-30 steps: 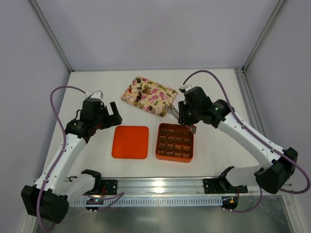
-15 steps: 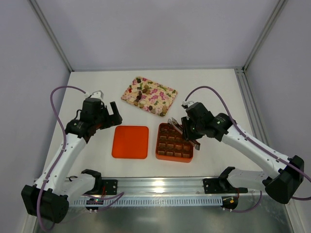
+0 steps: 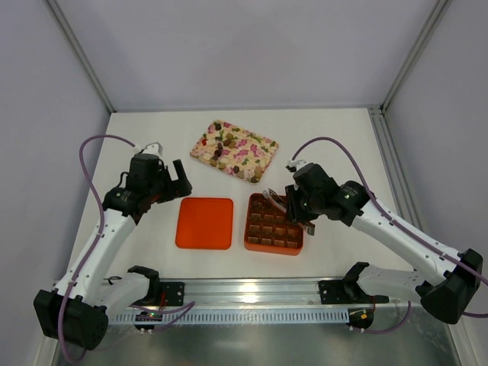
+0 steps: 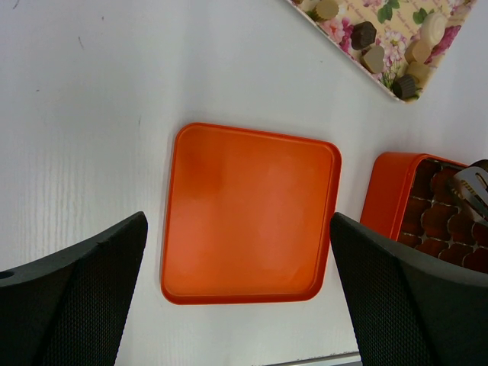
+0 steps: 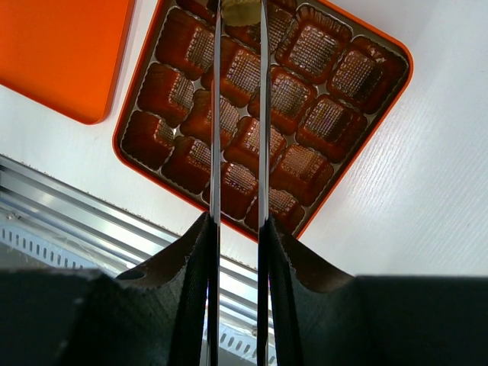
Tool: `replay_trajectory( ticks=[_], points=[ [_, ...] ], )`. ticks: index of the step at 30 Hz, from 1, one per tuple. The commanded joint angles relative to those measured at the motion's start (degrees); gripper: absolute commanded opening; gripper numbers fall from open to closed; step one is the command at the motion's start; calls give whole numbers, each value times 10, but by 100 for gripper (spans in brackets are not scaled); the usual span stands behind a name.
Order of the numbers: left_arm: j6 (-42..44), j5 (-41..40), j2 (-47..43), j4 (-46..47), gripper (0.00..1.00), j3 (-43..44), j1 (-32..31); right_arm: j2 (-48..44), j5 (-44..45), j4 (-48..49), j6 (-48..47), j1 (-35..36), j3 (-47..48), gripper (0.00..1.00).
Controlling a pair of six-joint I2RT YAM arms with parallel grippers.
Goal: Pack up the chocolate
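We observe the right hand [image 5: 239, 21] pinching metal tongs with a tan chocolate [image 5: 241, 11] at the tip over the box [image 5: 402, 65], the left hand [image 3: 179, 175] spread wide above the lid [image 4: 248, 213], and more chocolate on the tray [image 3: 259, 142].

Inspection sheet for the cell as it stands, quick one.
Surface: white table, a few faint marks.
Job's things: chocolates loose on floral tray. Orange box has brown grid cells; filled or not is unclear. Lid lies flat to its left.
Clutter: nothing seen.
End effectors: left end effector open, empty, apart from lid. Right end effector shut on metal tongs with a tan chocolate at the tip over the box.
Cables: left cable and right cable, purple, loop free of the job's things.
Surroundings: plain walls, metal rail at near edge.
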Motion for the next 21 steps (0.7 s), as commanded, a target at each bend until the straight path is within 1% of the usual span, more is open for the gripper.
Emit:
replay_trajectory(
  ticks=[1, 7, 9, 15, 21],
  points=[
    [-5, 7, 0, 11, 100, 4, 3, -22, 11, 4, 13, 4, -5, 31],
    [-6, 7, 0, 11, 100, 2, 3, -21, 16, 3, 16, 5, -7, 32],
    [-5, 7, 1, 11, 100, 3, 2, -22, 17, 2, 15, 5, -7, 36],
    [-6, 7, 1, 11, 100, 4, 3, -21, 22, -2, 15, 6, -6, 41],
    [-5, 7, 1, 11, 100, 3, 2, -21, 22, -5, 15, 6, -4, 44]
  ],
)
